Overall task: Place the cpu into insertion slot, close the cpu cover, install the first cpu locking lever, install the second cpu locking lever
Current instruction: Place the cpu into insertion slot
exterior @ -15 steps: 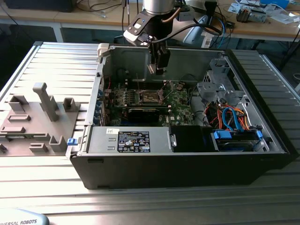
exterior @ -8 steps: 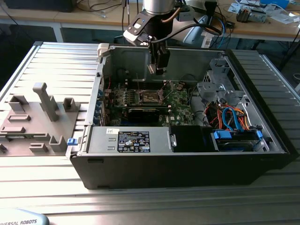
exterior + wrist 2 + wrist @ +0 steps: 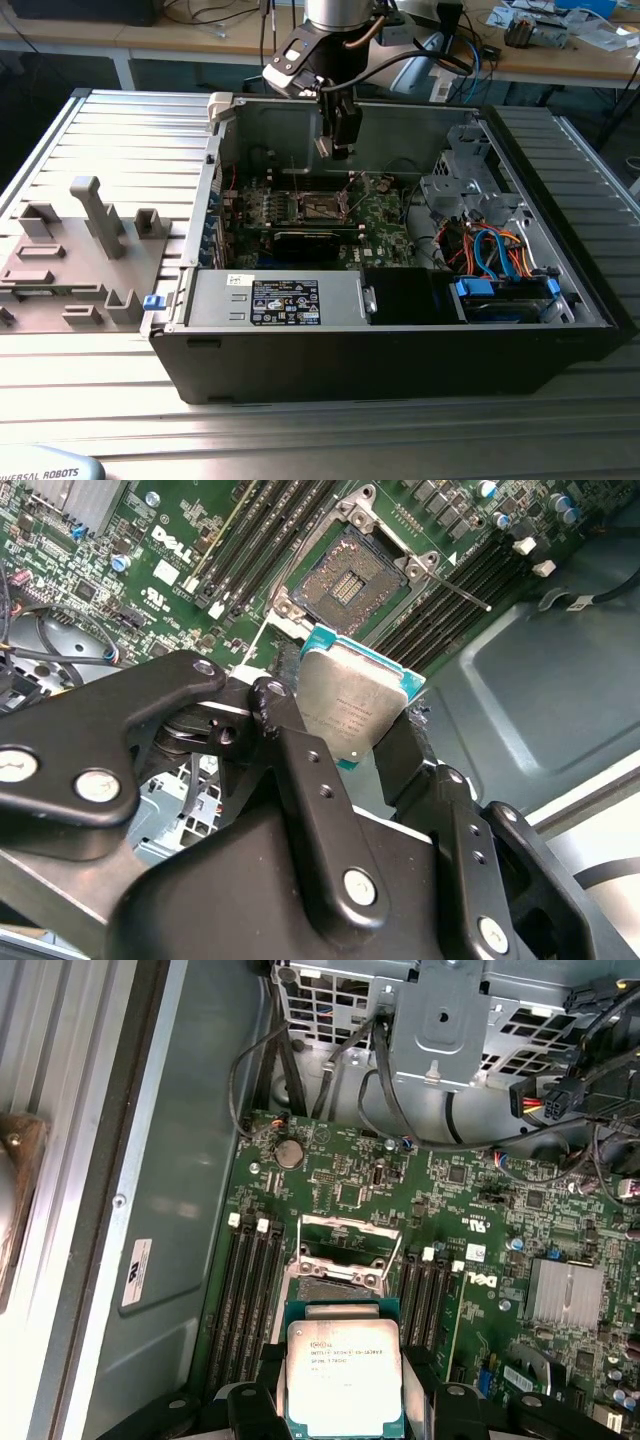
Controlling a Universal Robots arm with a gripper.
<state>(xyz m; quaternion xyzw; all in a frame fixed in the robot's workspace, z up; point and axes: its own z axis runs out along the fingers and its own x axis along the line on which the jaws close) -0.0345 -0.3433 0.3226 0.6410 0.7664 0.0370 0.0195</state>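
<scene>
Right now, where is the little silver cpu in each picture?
Exterior view: too small to tell; the jaws hang above the insertion slot.
First wrist view: cpu held between the jaws, short of the insertion slot.
Second wrist view: cpu between the jaws, apart from the insertion slot.
Shared landmark: the insertion slot.

cpu (image 3: 352,705) btwn fingers (image 3: 308,780), apart from open insertion slot (image 3: 345,580)

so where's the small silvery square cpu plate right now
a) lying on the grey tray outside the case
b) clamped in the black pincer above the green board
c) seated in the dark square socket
b: the small silvery square cpu plate is clamped in the black pincer, clear of the empty dark square socket.
</scene>
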